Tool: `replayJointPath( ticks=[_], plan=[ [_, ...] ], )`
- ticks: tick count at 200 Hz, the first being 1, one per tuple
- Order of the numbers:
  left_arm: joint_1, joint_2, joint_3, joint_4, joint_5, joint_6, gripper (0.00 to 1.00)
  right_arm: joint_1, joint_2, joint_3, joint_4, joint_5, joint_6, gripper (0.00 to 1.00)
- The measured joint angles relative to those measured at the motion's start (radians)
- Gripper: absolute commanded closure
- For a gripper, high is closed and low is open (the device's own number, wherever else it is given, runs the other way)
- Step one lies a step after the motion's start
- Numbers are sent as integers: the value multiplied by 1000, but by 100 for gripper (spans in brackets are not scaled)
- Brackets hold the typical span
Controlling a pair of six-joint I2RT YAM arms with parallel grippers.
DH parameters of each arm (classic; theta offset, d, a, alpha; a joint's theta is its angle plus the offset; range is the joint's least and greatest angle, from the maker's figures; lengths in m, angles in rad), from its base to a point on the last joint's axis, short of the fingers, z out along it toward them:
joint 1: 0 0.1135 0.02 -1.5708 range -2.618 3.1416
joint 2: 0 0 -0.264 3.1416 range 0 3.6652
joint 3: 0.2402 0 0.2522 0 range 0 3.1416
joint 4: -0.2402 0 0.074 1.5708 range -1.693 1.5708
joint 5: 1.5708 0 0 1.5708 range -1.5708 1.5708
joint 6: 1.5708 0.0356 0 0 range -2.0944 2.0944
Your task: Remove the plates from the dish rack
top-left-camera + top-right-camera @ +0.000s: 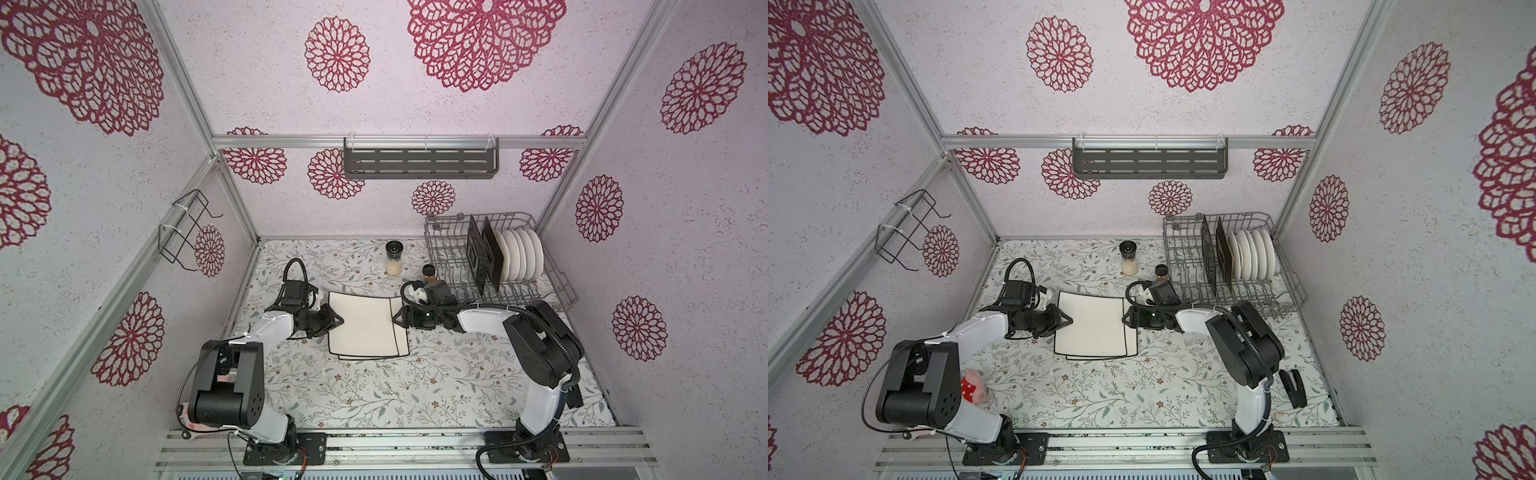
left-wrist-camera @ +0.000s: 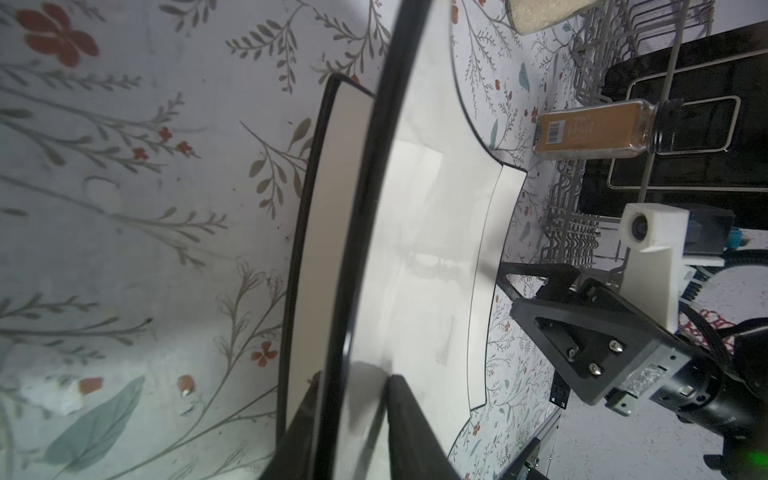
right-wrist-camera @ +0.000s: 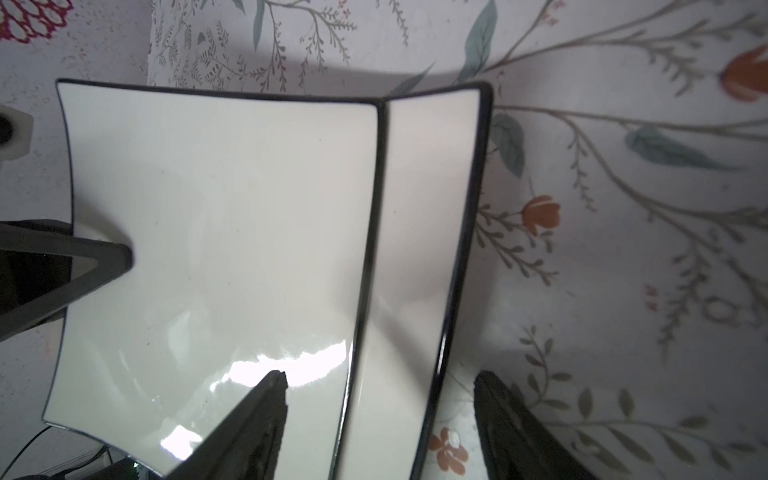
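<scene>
A cream rounded-square ceramic plate with a dark rim (image 1: 361,324) is tilted, its left edge raised, over a second plate of the same kind (image 1: 400,336) on the floral-patterned desk (image 1: 374,395). It is shifted left, so a strip of the lower one is exposed. The upper plate's left rim is straddled by the left end effector (image 1: 335,322); whether it is pinched cannot be told. The right end effector (image 1: 397,319) is spread wide at the stack's right edges, with nothing clamped. In the grey wire dish rack (image 1: 449,253), two black square plates (image 1: 476,253) and a row of white round plates (image 1: 521,255) are stood upright.
</scene>
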Motion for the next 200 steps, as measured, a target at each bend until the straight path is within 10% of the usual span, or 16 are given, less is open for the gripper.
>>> replayJointPath(
  ticks=[200],
  plan=[
    [-38, 75, 60, -56, -96, 47, 63, 0, 0, 0, -13, 4, -38, 29]
  ],
)
